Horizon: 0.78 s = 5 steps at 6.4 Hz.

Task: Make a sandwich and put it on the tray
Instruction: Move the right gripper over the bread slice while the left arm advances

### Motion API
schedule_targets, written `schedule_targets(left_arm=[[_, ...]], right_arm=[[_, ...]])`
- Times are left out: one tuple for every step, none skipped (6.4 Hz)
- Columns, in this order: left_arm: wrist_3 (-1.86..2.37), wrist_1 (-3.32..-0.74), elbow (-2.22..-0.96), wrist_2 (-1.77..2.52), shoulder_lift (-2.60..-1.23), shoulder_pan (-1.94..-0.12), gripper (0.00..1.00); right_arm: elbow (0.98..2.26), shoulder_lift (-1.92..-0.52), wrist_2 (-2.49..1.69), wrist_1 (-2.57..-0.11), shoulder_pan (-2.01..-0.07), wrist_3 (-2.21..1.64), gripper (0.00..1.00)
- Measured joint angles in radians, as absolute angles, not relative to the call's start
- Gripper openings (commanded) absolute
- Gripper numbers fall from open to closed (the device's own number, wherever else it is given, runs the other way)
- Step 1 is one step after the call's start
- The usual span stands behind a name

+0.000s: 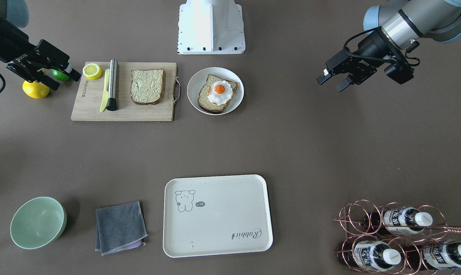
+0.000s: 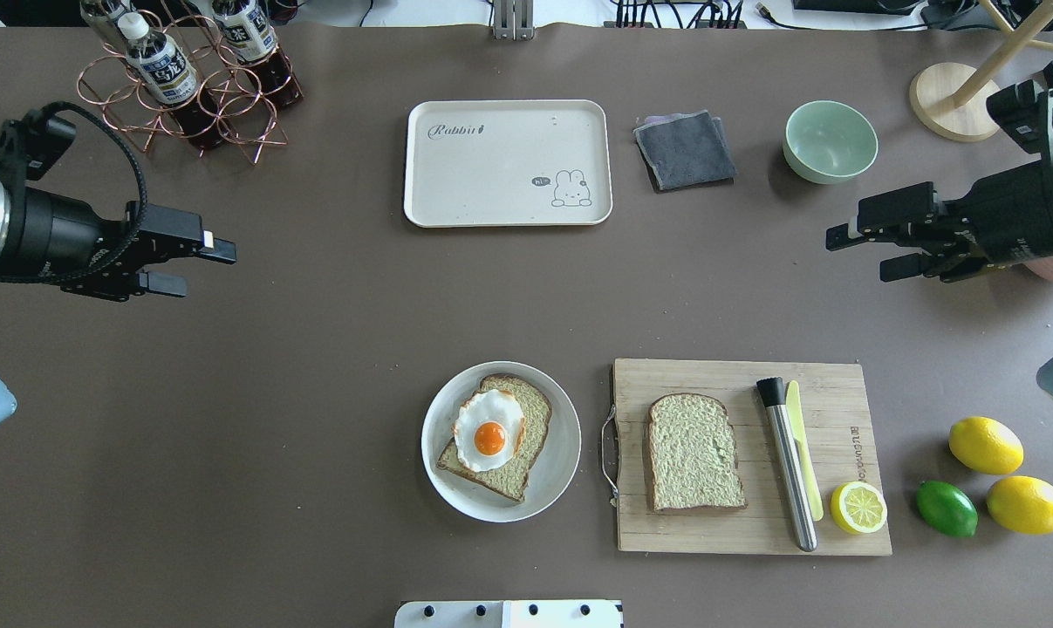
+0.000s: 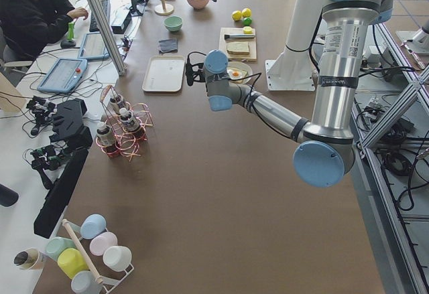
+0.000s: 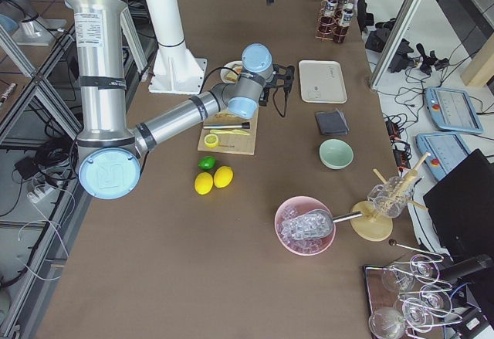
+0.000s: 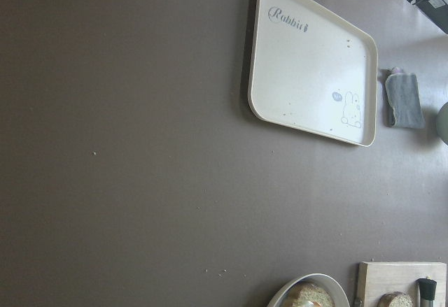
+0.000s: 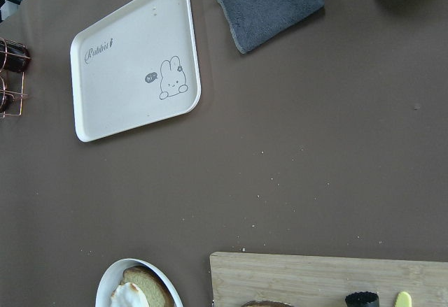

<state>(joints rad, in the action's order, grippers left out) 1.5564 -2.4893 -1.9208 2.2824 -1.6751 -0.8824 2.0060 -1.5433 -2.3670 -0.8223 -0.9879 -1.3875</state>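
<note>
One bread slice point(image 2: 526, 419) topped with a fried egg point(image 2: 488, 429) lies on a round white plate point(image 2: 563, 453) near the robot. A second bare bread slice point(image 2: 694, 452) lies on the wooden cutting board point(image 2: 840, 384). The cream tray point(image 2: 491, 174) with "Rabbit" script sits empty at the far middle; it also shows in the left wrist view point(image 5: 308, 76) and the right wrist view point(image 6: 126, 90). My left gripper point(image 2: 196, 269) is open and empty, hovering at the left. My right gripper point(image 2: 864, 253) is open and empty, hovering above the table at the right.
On the board lie a steel muddler point(image 2: 788, 462), a yellow knife point(image 2: 803, 445) and a lemon half point(image 2: 858, 508). Two lemons point(image 2: 985, 445) and a lime point(image 2: 947, 508) lie right of it. A green bowl point(image 2: 830, 141), grey cloth point(image 2: 685, 150) and bottle rack point(image 2: 186, 78) stand at the far side.
</note>
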Motion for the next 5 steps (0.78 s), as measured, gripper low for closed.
schedule_targets(left_arm=[[1.586,-2.489,-1.929,2.283,-1.685,-0.848,0.97],[1.610,-2.489,-1.941,2.297,-1.691,-0.819,0.97],[1.637,-2.489,-1.953,2.338,-1.704,-0.801,0.98],[1.650,-2.490,-1.958,2.383,-1.726,-0.794,0.98],[1.655,-2.490,-1.959,2.402,-1.745,-0.791,0.97]], right_arm=[[2.013,-1.532,-2.308,-0.822,-0.931,-1.430,1.00],[2.017,-1.518,-2.265,-0.822,-0.885,-1.477,1.00],[2.018,-1.509,-2.249,-0.822,-0.856,-1.502,1.00],[2.018,-1.506,-2.236,-0.822,-0.836,-1.519,1.00],[2.019,-1.504,-2.221,-0.822,-0.817,-1.536,1.00]])
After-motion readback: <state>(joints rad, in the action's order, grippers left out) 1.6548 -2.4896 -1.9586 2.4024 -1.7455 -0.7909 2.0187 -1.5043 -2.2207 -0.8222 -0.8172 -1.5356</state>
